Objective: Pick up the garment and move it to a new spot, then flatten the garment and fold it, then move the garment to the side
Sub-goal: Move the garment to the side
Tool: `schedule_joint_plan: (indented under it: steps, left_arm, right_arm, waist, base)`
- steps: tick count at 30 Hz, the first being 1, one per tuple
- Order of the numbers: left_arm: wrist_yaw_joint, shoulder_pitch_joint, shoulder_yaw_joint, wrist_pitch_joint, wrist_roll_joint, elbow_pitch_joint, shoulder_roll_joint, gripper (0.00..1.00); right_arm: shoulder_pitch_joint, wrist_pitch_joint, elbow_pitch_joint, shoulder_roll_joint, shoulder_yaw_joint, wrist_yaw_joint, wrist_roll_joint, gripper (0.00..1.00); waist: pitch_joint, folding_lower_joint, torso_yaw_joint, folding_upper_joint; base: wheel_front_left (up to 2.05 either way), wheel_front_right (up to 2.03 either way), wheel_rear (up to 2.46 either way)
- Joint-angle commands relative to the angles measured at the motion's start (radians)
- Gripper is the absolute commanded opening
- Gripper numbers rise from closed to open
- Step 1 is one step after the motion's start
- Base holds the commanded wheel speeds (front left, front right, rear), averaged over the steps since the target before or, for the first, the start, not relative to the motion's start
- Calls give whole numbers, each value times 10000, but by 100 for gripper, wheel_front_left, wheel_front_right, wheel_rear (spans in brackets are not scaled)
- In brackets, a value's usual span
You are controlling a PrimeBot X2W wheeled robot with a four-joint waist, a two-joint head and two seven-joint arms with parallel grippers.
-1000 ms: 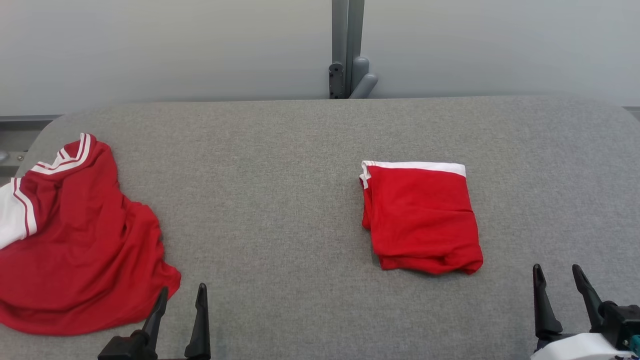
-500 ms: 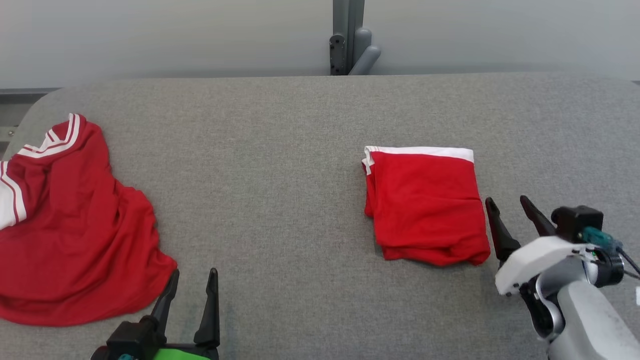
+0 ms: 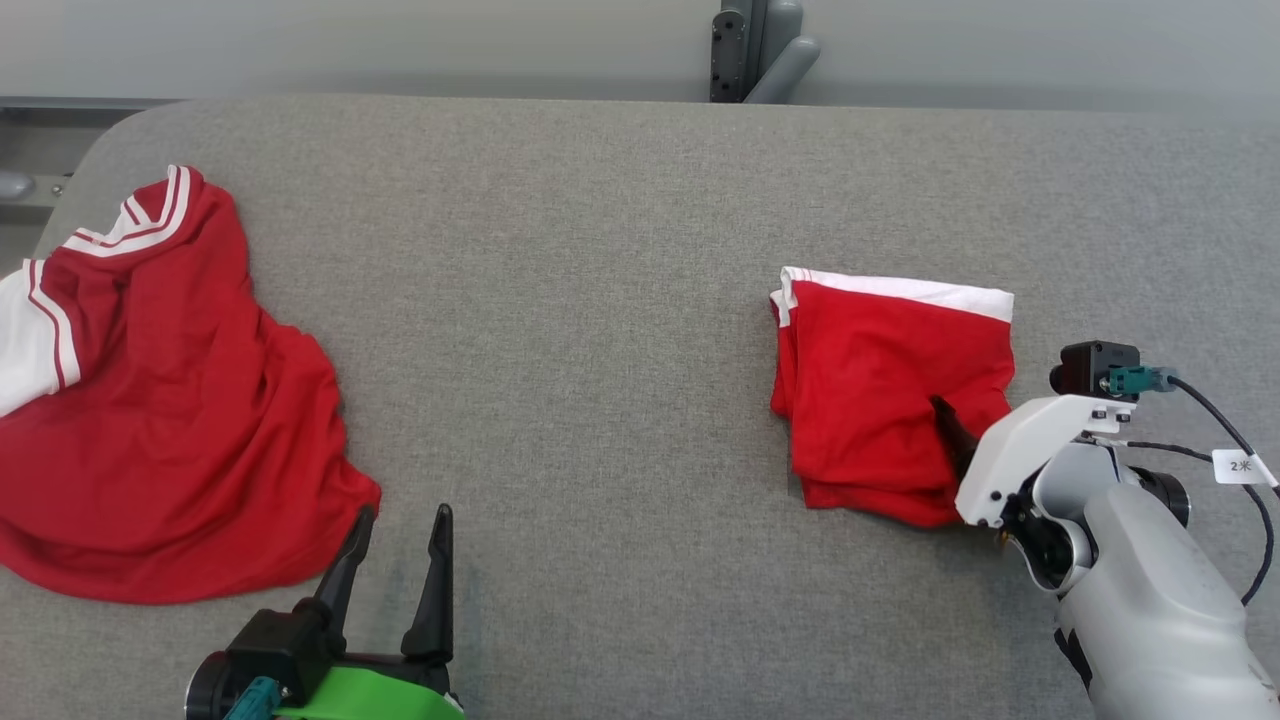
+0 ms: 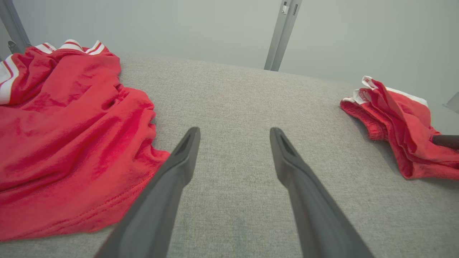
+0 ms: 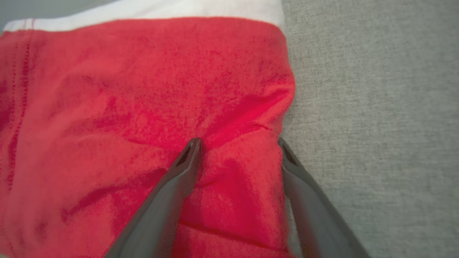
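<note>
Grey woven fabric tops the table (image 3: 600, 250) before us. Toward its right lies the folded garment (image 3: 880, 400), red with a white band along its far edge. A crumpled red garment (image 3: 170, 420) sits well apart at the left. Our right gripper (image 5: 238, 143) hangs spread wide over the stack's right edge, one finger on the cloth, grasping nothing. Our left gripper (image 3: 403, 515), likewise spread and empty, hovers just beside the crumpled hem. We judge the last step is in hand: moving the fold aside. Next we must pinch through all layers and carry it low.
</note>
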Motion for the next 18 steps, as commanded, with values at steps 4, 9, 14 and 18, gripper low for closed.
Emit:
schedule_joint_plan:
  steps: [4, 9, 14, 18]
  left_arm:
    - [2, -190, 168, 0, -84, -130, 83, 100]
    - [3, -457, 133, 0, -113, -404, 200, 100]
    - [3, -745, 66, 0, -163, -670, 366, 100]
    - [4, -1012, -43, 0, -229, -922, 533, 100]
  right_arm:
    - [-320, 363, 52, 7, 526, 0, 895, 0]
    - [-911, 870, -393, -826, 1000, -10, 1484, 0]
    - [-1412, 1321, -448, -2067, 1068, -10, 1092, 0]
    - [-2043, 1603, -218, -3411, 737, -8, 71, 0]
  waist:
    - [375, 0, -102, 53]
    - [1044, 0, -589, 53]
    - [1504, 0, -826, 53]
    - [1952, 0, -848, 53]
  base:
    - [0, 0, 0]
    - [0, 0, 0]
    - [0, 0, 0]
    - [0, 0, 0]
